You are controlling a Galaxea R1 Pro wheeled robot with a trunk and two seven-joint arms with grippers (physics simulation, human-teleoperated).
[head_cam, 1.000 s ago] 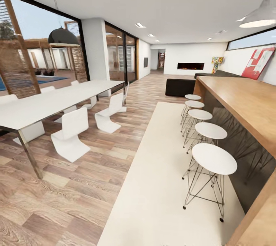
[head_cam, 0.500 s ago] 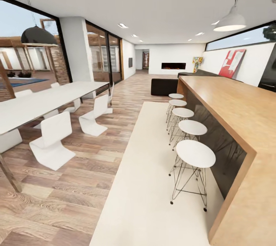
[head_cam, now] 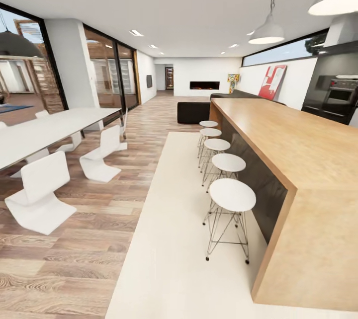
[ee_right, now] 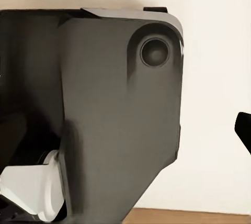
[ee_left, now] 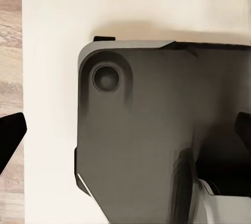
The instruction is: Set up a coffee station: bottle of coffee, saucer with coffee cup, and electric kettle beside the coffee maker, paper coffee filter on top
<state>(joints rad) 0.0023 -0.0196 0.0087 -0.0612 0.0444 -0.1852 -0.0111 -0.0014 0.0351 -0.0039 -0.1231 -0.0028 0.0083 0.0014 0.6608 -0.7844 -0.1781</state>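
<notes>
Five white stools (head_cam: pixel 232 195) beside wooden bar (head_cam: pixel 293 145)

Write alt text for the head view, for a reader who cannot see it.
A long wooden bar counter runs down the right of an open-plan room, five round white stools lined along it on a pale rug. A white dining table with white chairs stands left on wood flooring; a fireplace glows far back.

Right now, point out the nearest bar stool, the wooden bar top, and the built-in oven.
nearest bar stool (head_cam: pixel 232 195), head view, middle of its round white seat
wooden bar top (head_cam: pixel 278 135), head view, bare top surface
built-in oven (head_cam: pixel 341 94), head view, its dark front door
</notes>
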